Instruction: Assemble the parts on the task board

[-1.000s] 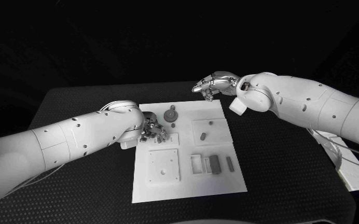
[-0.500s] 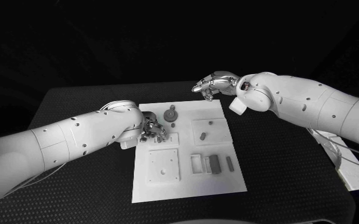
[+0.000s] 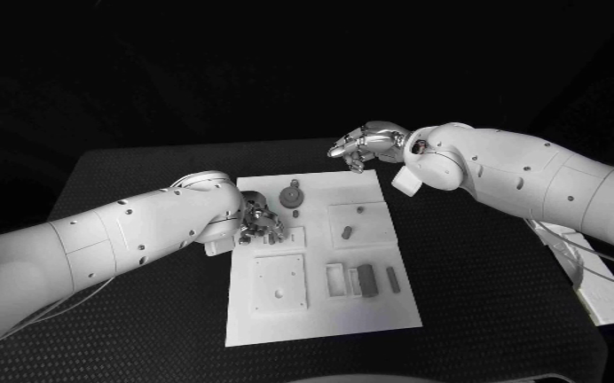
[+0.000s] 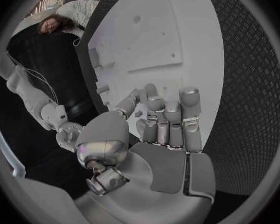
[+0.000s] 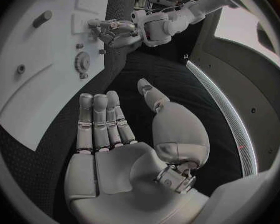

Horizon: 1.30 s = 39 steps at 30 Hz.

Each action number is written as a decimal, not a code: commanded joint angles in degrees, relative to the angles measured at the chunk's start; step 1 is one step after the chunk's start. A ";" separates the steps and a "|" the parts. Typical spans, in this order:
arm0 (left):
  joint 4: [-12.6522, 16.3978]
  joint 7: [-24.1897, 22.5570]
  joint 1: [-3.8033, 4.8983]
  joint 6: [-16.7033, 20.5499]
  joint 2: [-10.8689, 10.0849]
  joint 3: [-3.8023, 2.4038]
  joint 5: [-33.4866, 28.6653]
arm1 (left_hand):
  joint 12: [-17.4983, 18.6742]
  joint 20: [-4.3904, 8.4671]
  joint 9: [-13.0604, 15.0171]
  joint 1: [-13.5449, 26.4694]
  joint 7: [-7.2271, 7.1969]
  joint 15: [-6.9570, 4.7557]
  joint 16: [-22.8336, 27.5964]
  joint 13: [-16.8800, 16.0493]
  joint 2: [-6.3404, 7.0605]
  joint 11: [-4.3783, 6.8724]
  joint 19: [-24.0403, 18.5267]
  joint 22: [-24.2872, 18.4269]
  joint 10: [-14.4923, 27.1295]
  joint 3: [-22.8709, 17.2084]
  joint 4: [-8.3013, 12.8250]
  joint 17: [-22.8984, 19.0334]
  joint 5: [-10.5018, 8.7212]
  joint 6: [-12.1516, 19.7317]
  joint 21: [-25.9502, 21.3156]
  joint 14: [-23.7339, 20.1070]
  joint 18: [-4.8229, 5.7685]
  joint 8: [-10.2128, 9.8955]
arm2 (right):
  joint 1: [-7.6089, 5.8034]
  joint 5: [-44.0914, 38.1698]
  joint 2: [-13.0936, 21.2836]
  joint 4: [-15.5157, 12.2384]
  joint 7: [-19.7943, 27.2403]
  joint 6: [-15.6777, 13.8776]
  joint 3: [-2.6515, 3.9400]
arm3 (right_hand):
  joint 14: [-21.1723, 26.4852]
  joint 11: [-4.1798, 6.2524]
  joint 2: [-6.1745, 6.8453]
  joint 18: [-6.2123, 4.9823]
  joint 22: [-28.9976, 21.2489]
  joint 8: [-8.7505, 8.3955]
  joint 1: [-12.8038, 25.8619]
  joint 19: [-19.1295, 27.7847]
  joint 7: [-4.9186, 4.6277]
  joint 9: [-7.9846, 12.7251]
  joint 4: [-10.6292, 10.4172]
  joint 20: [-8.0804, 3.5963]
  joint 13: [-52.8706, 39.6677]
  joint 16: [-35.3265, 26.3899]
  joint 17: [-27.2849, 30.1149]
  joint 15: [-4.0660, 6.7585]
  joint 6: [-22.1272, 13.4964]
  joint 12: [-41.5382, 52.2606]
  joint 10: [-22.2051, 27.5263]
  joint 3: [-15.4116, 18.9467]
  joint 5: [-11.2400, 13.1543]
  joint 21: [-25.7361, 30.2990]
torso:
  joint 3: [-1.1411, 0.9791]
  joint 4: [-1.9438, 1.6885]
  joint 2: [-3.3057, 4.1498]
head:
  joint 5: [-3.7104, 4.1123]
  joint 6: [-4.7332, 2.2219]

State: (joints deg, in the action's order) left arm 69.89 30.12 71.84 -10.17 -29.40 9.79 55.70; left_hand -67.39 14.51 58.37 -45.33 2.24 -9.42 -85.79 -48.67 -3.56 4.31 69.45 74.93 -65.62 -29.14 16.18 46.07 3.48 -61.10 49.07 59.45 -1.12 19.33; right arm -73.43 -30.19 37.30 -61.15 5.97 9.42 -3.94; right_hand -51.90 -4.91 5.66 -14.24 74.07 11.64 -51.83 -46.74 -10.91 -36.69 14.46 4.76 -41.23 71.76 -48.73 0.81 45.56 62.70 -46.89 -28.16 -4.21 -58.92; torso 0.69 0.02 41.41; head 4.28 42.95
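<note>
We are judging assembly early: gear (image 3: 293,196) lying loose on task board (image 3: 320,312), slot pieces (image 3: 367,280) unplaced. Left hand (image 3: 260,224) working at board's left edge, grip unclear; right hand (image 3: 365,145) hovering, fingers spread, holding nothing.

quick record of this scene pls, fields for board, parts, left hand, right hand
board: white task board mid-table, near part holding a square plate and trays
parts: round gear-like part at far edge; small dark pieces by the slots near the right edge
left hand: left hand low over the board's left edge, fingers curled; any hold cannot be told
right hand: right hand raised beyond the far right corner, holds nothing
</note>
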 commanded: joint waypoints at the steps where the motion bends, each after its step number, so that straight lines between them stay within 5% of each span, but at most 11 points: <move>1: 0.20 0.06 -0.01 -3.62 0.01 -0.11 -1.14 | 0.01 0.68 0.48 -5.11 -0.20 -0.72 -0.17 0.04 -5.51 -0.03 -0.26 1.12 0.29 0.52 0.08 -0.01 -0.44 0.25 0.16 -0.10 -3.59 0.46 | 0.04 -0.19 -0.03 -0.03 0.28 1.06 0.01 | 0.33 -0.06 -0.10 -0.76 0.03 -0.33 0.44 -0.25 -0.29 0.06 -0.26 0.26 0.06 0.24 0.06 0.03 -0.01 0.35 0.29 -0.17 0.33 0.40 | -0.04 -0.03 -0.05 | -0.02 -0.05; 6: 0.25 0.81 -0.01 -5.79 0.21 -0.43 0.62 | 0.15 0.65 0.89 -5.53 -0.26 -0.75 -0.15 0.15 -5.55 0.03 -0.38 1.17 0.19 0.64 0.31 -0.07 -0.52 0.20 0.27 -0.12 -3.53 0.49 | 0.04 -0.19 -0.05 -0.01 0.26 1.09 0.01 | 0.34 -0.06 -0.09 -0.76 0.03 -0.33 0.44 -0.25 -0.29 0.06 -0.26 0.26 0.06 0.24 0.06 0.03 -0.01 0.35 0.29 -0.17 0.33 0.40 | 0.01 0.01 0.01 | -0.06 -0.02; 23: 0.15 1.82 -0.01 -3.27 1.28 -0.50 5.70 | -0.34 0.92 6.28 -5.60 -0.53 -1.03 -0.56 -0.04 -6.68 0.31 -0.43 1.03 0.48 2.09 0.02 -0.25 -0.42 0.97 0.69 -0.10 -3.60 2.03 | 0.06 -0.20 -0.07 -0.14 0.25 1.00 0.01 | 0.35 -0.06 -0.09 -0.76 0.04 -0.33 0.42 -0.24 -0.29 0.06 -0.25 0.26 0.09 0.25 0.08 0.03 -0.01 0.36 0.30 -0.18 0.32 0.41 | -0.03 0.00 0.01 | -0.20 -0.09; 33: -0.69 3.87 0.02 -9.16 1.91 -0.49 4.20 | -0.33 0.95 8.53 -4.84 -0.92 -1.31 -0.55 0.08 -6.36 0.64 -0.44 0.98 0.49 2.33 -0.42 -0.40 -0.42 0.42 0.55 -0.10 -3.53 2.87 | 0.06 -0.20 -0.08 -0.21 0.23 0.92 0.01 | 0.36 -0.06 -0.09 -0.76 0.05 -0.33 0.41 -0.23 -0.29 0.06 -0.24 0.26 0.10 0.25 0.08 0.02 -0.01 0.37 0.30 -0.19 0.32 0.42 | -0.05 0.01 -0.01 | -0.27 0.04; 39: -0.95 4.41 0.02 -8.49 1.93 -0.48 3.69 | -0.30 0.96 9.17 -4.32 -1.00 -1.39 -0.56 0.10 -5.83 0.71 -0.53 0.99 0.62 2.48 -0.86 -0.41 -0.49 0.31 0.50 -0.23 -3.50 2.90 | 0.06 -0.20 -0.03 -0.26 0.23 0.84 0.01 | 0.36 -0.06 -0.08 -0.76 0.05 -0.33 0.40 -0.23 -0.29 0.06 -0.23 0.26 0.11 0.25 0.09 0.02 -0.01 0.37 0.30 -0.19 0.32 0.42 | -0.01 -0.01 0.01 | -0.26 0.02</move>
State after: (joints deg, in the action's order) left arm 69.19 32.55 72.12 -16.09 -27.40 9.04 59.80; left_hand -67.39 14.39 67.61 -45.25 1.51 -9.39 -86.04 -48.63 -4.54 4.71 69.33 74.91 -65.21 -26.79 15.58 45.70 3.02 -60.58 49.53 59.17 -1.12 22.07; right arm -73.40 -30.20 37.28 -61.30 5.88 9.60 -3.95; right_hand -51.94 -4.91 5.66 -14.24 74.18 11.64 -51.83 -46.74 -10.70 -36.70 14.46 4.76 -41.18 71.75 -48.73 0.77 45.61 62.70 -46.89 -28.16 -4.21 -58.69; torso 0.65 0.02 41.41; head 4.01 43.01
